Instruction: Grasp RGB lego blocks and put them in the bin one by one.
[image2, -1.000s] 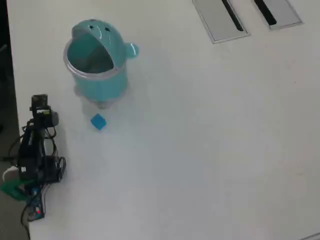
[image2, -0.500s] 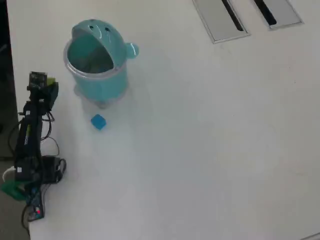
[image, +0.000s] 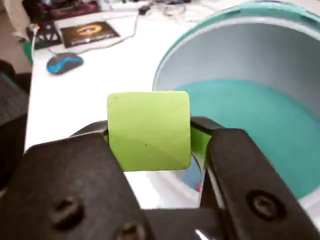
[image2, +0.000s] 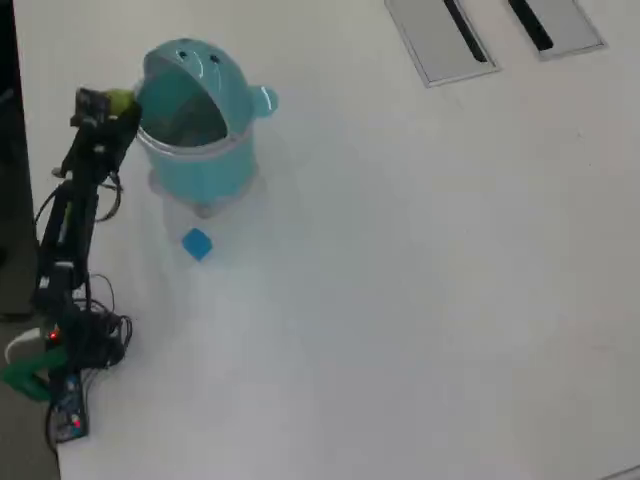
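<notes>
My gripper (image: 150, 131) is shut on the lime green block (image: 148, 131), whose square face fills the middle of the wrist view. The block sits just outside the rim of the open teal bin (image: 197, 29), which has a pale inner wall and a teal floor. In the overhead view the gripper (image2: 112, 104) holds the green block (image2: 121, 99) at the left rim of the bin (image2: 200, 165), whose lid is tipped back. The blue block (image2: 197, 243) lies on the table just in front of the bin. The red block does not show clearly; only a tiny red speck (image: 198, 187) shows between the jaws.
A blue mouse (image: 64, 62), a dark pad (image: 89, 32) and cables lie at the table's far end in the wrist view. Two flat grey panels (image2: 440, 40) sit at the top right of the overhead view. The arm's base and wires (image2: 60, 340) are at the left edge.
</notes>
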